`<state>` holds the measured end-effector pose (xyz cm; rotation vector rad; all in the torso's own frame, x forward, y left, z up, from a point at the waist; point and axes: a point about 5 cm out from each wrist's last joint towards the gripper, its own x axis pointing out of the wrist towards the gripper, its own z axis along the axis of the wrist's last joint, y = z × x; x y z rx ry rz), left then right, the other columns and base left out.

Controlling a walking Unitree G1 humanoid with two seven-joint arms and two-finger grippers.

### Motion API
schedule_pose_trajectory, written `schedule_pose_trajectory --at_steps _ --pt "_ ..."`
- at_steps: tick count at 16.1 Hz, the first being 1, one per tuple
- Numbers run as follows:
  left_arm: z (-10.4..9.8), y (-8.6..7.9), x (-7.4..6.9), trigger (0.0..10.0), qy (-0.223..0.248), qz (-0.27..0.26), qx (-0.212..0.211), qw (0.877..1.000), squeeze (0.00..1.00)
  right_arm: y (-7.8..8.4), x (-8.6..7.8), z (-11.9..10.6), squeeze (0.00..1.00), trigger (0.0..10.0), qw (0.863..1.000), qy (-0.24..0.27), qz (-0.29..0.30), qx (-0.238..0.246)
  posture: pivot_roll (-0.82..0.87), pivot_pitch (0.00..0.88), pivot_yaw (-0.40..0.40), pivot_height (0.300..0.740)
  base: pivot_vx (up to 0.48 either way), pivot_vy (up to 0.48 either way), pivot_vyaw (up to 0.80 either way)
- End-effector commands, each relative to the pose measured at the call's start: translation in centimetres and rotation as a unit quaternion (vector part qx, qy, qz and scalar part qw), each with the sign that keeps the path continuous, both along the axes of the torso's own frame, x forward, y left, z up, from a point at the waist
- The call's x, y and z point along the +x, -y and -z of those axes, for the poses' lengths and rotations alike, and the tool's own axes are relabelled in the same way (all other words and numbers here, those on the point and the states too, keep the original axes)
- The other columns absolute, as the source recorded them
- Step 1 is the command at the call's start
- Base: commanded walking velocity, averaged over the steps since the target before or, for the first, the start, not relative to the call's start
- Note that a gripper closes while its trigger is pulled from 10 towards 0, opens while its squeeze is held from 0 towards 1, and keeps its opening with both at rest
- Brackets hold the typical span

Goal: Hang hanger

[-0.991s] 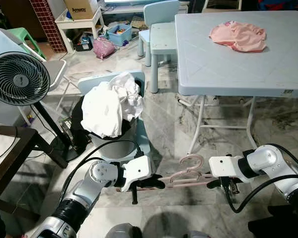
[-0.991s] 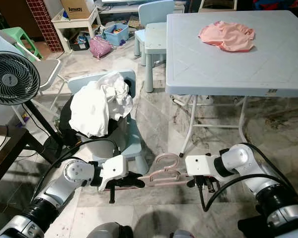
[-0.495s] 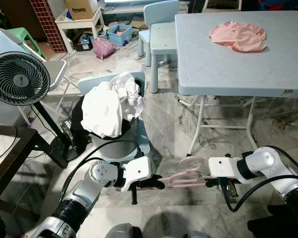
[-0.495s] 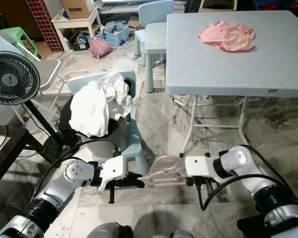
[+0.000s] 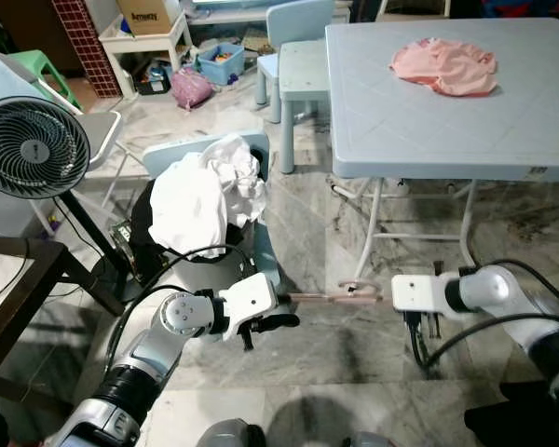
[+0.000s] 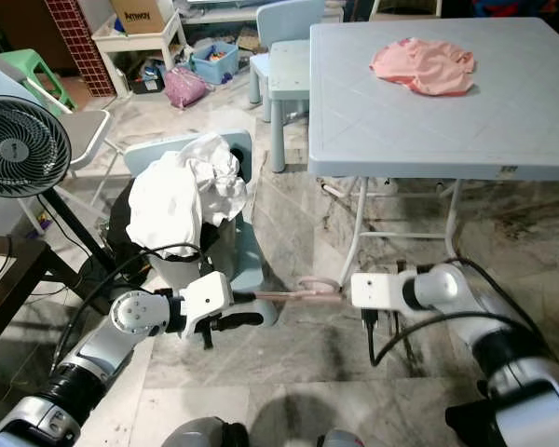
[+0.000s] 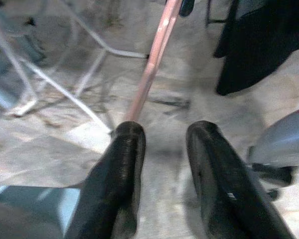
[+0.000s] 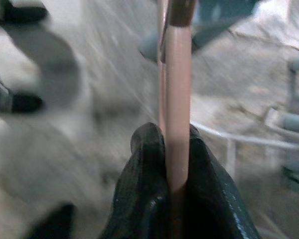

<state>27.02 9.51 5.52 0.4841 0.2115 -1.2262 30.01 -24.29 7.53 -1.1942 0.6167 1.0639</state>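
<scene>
R gripper [image 8: 172,149]: 2 black fingers [image 8: 139,194] pressed tight on the pink hanger [image 5: 340,297], bar pinched between them. L gripper [image 7: 164,149]: fingers spread w/ a gap; hanger's far end runs off beside 1 finger [image 7: 122,179], can't tell if touching.

Hanger sits low over the marble floor [image 5: 326,372], between the 2 grippers, in front of the robot. Long axis runs side to side, roughly level, L gripper to R gripper. Seen edge-on, thin as a rod; small hook loop [image 5: 354,285] near the R end.

Vs 1 s ago: hanger was lying flat-ish w/ triangle & hook plainly visible; now rolled edge-on. Both arms sit higher in frame. L fingers were closed at the hanger's end, now parted.

Outward: light-blue chair [image 5: 261,251] piled w/ white clothes [image 5: 200,200] behind L arm, fan [image 5: 33,147] far left, grey-blue table [image 5: 419,112] w/ pink garment [image 5: 444,68] beyond the R arm.
</scene>
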Motion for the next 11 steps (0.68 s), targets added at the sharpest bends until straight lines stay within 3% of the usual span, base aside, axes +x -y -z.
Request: schedule_pose_trajectory --at_steps 1,3,4,5,6,7,8,10,11 --pt "-0.9 -0.4 0.6 10.0 0.026 -0.02 -0.004 0.999 1.0 0.2 0.6 0.1 0.0 0.0 0.998 0.043 -0.003 -0.047 -0.05 0.0 0.059 0.74 0.0 0.0 0.0" --pt "-1.0 -0.7 0.8 10.0 0.027 -0.051 -0.025 0.998 1.0 0.4 0.7 0.6 0.0 0.0 0.997 0.064 0.025 -0.041 -0.04 0.0 0.051 0.74 0.0 0.0 0.0" --pt "-0.9 -1.8 1.1 10.0 0.041 -0.148 -0.071 0.986 1.0 0.2 0.1 1.7 0.0 0.0 0.987 0.064 0.13 0.065 -0.04 0.0 0.034 0.74 0.0 0.0 0.0" --pt "-0.8 -2.6 1.2 10.0 0.051 -0.209 -0.094 0.972 1.0 0.2 -0.6 2.5 0.0 0.0 0.975 0.063 0.178 0.119 -0.03 0.0 0.026 0.74 0.0 0.0 0.0" --pt "-0.7 -3.2 1.2 10.0 0.06 -0.254 -0.11 0.959 1.0 0.1 -1.1 3.0 0.0 0.0 0.957 0.068 0.223 0.173 -0.03 0.0 0.024 0.74 0.0 0.0 0.0" --pt "-0.7 -3.7 1.0 10.0 0.068 -0.297 -0.126 0.944 1.0 -0.3 -1.5 3.2 0.0 0.0 0.921 0.081 0.281 0.256 -0.03 0.0 0.022 0.74 0.0 0.0 0.0" --pt "-0.6 -3.9 1.0 10.0 0.068 -0.312 -0.131 0.939 1.0 -0.6 -1.5 3.1 0.0 0.0 0.909 0.094 0.29 0.285 -0.04 0.0 0.022 0.74 0.0 0.0 0.0" --pt "-1.4 -4.4 1.5 10.0 0.069 -0.374 -0.193 0.904 1.0 -2.4 -1.9 2.3 0.0 0.0 0.842 0.123 0.334 0.406 -0.04 0.0 0.025 0.74 0.0 0.0 0.0" --pt "-1.3 -4.3 1.8 10.0 0.059 -0.386 -0.195 0.9 1.0 -3.2 -2.0 1.9 0.0 0.0 0.825 0.135 0.335 0.434 -0.04 0.0 0.028 0.74 0.0 0.0 0.0"
